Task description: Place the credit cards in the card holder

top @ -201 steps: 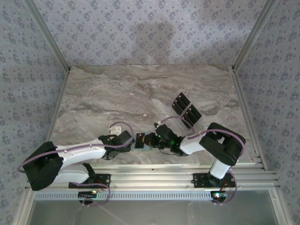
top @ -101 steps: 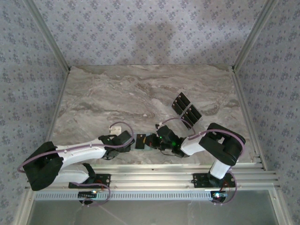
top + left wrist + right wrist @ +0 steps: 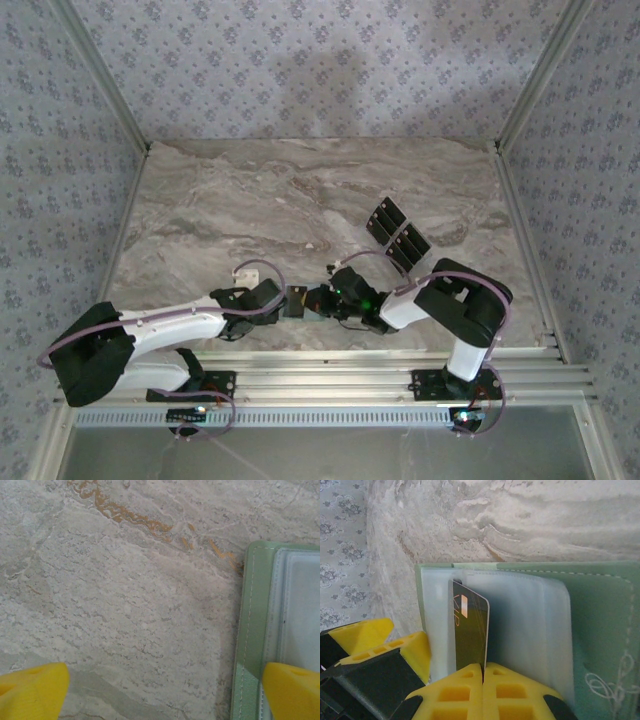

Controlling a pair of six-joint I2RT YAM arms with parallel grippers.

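Right gripper (image 3: 483, 680) has its yellow jaws pressed together on the bottom edge of one dark credit card (image 3: 470, 630), pinching it upright, gold chip and pale lettering facing the camera. The card stands against the clear plastic sleeves (image 3: 530, 630) of the sage-green card holder (image 3: 600, 610), which lies opened flat on the marble-patterned tabletop (image 3: 250, 210) near its front edge, between the two arms. Whether the card's far edge is inside a pocket, I can't tell. Over on the left wrist view, the left gripper (image 3: 160, 690) is spread wide and holds nothing: one yellow fingertip (image 3: 30, 687) over bare marble, the other over the holder's sleeve edge, contact unclear. From above, the two grippers face each other closely, and the remaining credit cards (image 3: 397, 235) lie fanned together farther back, to the right.
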